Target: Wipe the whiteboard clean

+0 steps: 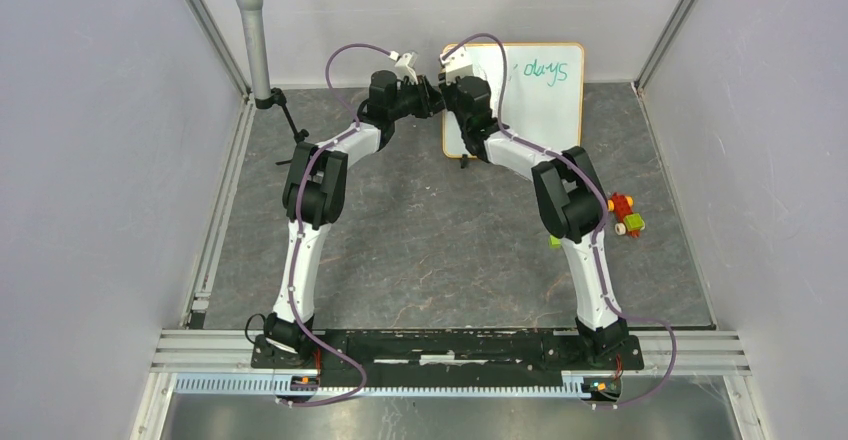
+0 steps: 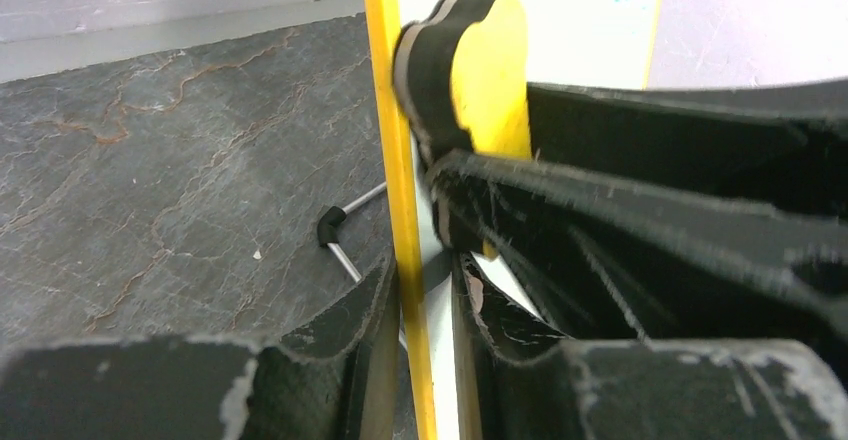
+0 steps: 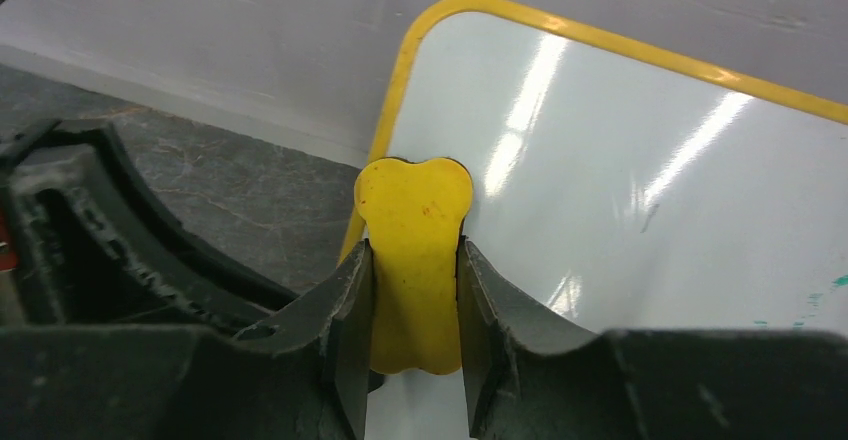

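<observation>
The whiteboard (image 1: 545,110) stands at the table's (image 1: 420,240) far edge, with teal writing (image 1: 548,70) at its top right. The right gripper (image 3: 413,260) pinches a yellow eraser (image 3: 415,200) against its upper left. The left gripper (image 2: 420,280) has its jaws clamped on its left frame.

In the top view the right arm (image 1: 500,145) hides the board's (image 1: 545,110) left part. Right of the right gripper (image 3: 415,250), teal writing (image 3: 838,282) runs off the edge, unreadable. Its fingers cover the eraser's (image 3: 415,200) lower sides.
</observation>
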Controlling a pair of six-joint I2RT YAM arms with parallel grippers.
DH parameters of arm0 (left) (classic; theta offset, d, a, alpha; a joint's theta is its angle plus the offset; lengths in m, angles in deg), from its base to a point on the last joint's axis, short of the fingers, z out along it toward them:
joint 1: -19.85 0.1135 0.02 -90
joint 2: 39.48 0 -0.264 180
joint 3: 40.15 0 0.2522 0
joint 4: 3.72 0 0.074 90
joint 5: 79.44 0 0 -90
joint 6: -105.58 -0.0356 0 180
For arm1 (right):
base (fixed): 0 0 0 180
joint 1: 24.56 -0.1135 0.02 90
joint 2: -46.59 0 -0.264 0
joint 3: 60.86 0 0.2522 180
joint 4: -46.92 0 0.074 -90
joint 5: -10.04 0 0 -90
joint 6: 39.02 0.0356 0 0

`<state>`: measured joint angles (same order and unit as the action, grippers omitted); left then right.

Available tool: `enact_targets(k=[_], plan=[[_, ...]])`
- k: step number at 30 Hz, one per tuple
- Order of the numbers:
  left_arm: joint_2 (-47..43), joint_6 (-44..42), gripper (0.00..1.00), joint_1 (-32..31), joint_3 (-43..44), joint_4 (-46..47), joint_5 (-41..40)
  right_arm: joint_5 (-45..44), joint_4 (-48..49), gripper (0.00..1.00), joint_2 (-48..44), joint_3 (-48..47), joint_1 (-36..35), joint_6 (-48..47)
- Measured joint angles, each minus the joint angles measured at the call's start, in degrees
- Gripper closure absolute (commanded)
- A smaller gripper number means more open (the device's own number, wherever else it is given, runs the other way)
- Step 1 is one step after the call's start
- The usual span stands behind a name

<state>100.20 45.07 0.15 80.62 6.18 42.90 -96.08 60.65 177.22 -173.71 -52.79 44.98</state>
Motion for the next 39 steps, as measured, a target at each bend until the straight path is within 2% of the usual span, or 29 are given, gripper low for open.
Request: enact_targets(k=[5, 21, 30, 39], plan=[[0.0, 0.0, 0.74, 0.2, 0.0, -0.5, 0.2, -0.9, 0.1, 0.66, 0.5, 0.0, -0.9, -0.8], [0.0, 0.0, 0.91, 0.0, 0.3, -1.0, -0.8, -4.4, 2.3, 0.66, 0.5, -0.1, 1.0, 0.6], [0.0, -0.4, 0.94, -0.2, 0.2, -1.0, -1.6, -5.0, 2.4, 0.66, 4.7, -8.3, 1.2, 0.6], [-0.6, -1.3, 0.95, -0.4, -0.6, -1.1, -2.4, -4.3, 3.2, 0.65, 6.9, -11.3, 0.5, 2.2]])
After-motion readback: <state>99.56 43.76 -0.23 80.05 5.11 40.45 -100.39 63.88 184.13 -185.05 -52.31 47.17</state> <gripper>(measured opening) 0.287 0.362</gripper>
